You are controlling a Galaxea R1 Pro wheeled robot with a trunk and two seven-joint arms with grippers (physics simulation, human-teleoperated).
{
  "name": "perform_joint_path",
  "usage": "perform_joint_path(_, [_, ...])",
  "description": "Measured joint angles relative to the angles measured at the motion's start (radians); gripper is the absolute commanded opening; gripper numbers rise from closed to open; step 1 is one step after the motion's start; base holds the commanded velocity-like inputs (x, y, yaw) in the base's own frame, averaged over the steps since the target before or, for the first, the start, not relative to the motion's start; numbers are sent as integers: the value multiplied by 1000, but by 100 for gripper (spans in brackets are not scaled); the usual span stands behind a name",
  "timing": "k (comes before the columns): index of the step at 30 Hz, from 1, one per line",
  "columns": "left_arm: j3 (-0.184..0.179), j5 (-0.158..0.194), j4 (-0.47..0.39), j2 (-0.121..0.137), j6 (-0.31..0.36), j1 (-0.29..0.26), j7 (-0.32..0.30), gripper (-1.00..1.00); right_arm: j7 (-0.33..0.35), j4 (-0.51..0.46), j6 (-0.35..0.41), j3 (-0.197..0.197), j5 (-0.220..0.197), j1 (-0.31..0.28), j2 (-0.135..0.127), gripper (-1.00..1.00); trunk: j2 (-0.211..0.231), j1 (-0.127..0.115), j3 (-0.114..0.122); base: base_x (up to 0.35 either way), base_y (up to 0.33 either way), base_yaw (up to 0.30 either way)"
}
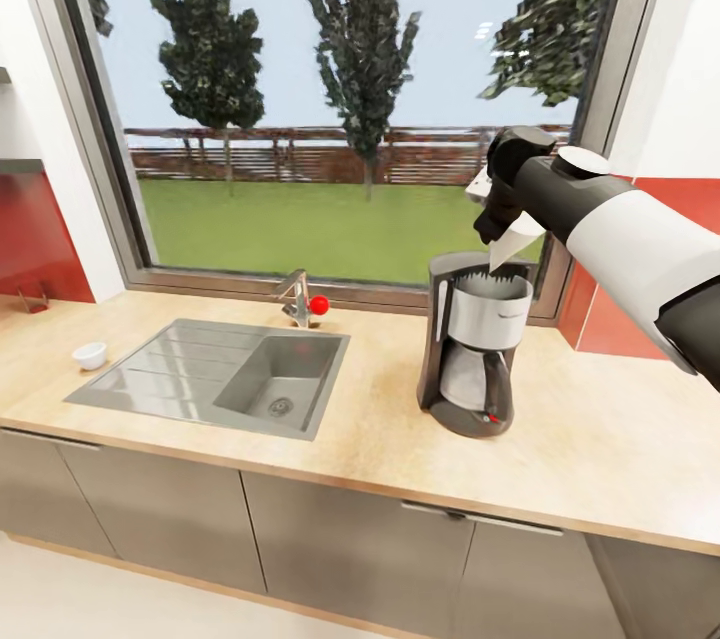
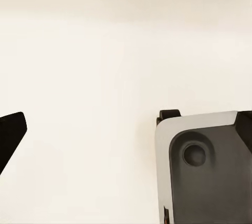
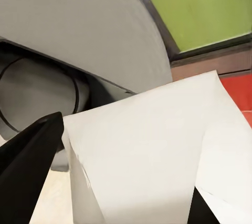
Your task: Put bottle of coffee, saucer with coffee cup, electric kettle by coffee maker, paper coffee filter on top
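Note:
The black and silver coffee maker (image 1: 475, 349) stands on the countertop (image 1: 600, 439) to the right of the sink. Just above its open top, my right gripper (image 1: 497, 219) is shut on a white paper coffee filter (image 1: 515, 244), whose lower edge hangs over the back rim. In the right wrist view the filter (image 3: 157, 145) sits between the dark fingers (image 3: 31, 166), with the coffee maker's grey top (image 3: 79, 29) right behind it. A small white cup (image 1: 90, 355) rests on the counter at the far left. My left gripper (image 2: 128, 124) is open over pale floor.
A steel sink (image 1: 215, 374) with a faucet (image 1: 297, 299) and red knob (image 1: 319, 304) lies left of the coffee maker. A large window (image 1: 350, 99) runs behind the counter. Part of the robot's own grey body (image 2: 205, 171) shows in the left wrist view.

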Motion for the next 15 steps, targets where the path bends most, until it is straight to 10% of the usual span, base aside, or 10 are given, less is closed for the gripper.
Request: perform_joint_path(15, [0,0,0,0,-1,0,-1,100,0,0,0,0,0,0,0,-100,0,0,0,53,-23,0])
